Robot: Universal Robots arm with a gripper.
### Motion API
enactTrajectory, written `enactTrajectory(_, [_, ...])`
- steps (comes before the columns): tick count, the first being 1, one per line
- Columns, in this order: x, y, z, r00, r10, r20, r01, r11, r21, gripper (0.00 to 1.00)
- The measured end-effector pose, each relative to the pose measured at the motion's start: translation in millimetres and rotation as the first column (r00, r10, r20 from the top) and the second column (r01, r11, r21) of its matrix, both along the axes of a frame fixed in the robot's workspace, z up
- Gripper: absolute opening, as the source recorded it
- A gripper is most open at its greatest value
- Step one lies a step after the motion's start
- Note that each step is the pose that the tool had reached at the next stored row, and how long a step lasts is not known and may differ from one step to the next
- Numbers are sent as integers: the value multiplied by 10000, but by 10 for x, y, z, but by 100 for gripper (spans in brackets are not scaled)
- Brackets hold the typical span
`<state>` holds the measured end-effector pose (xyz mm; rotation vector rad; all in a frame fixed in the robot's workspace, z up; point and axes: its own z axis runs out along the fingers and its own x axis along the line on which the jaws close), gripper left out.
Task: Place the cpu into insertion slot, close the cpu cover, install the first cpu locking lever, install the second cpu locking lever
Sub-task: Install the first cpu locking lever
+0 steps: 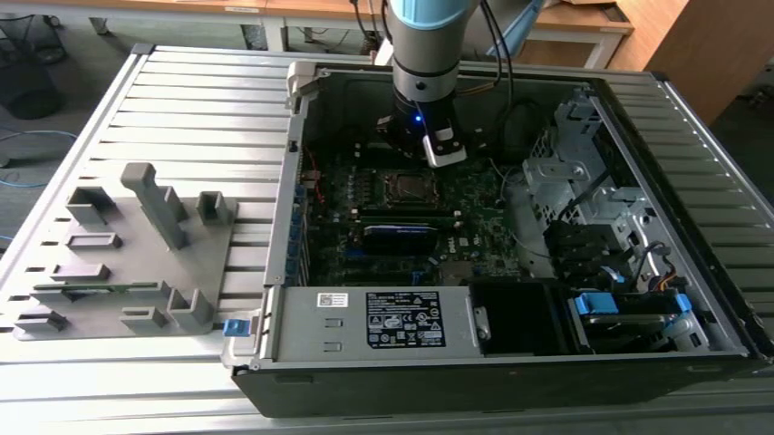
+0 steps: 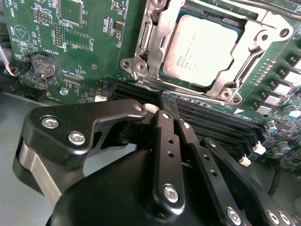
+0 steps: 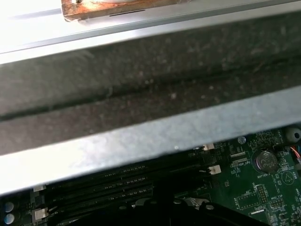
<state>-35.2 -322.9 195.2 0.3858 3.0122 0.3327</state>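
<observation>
One cpu (image 2: 202,49) sits in the insertion slot (image 2: 225,84) w/ cpu cover (image 2: 153,33) down, upper right of the second wrist view, just beyond the empty, clenched end effector (image 2: 164,109).

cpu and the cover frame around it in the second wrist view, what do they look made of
The cpu looks like metal with a pale, matte brushed silver-grey face, dully reflecting light. The cpu cover seems to be stamped sheet steel, brighter and shinier, with bent edges and glinting highlights. The board under them looks like glossy green laminate.
</observation>
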Motion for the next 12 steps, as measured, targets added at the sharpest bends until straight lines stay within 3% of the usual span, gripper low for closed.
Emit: enactTrajectory(12, [9,-2,6,9996,-287,2,287,9996,-7,11])
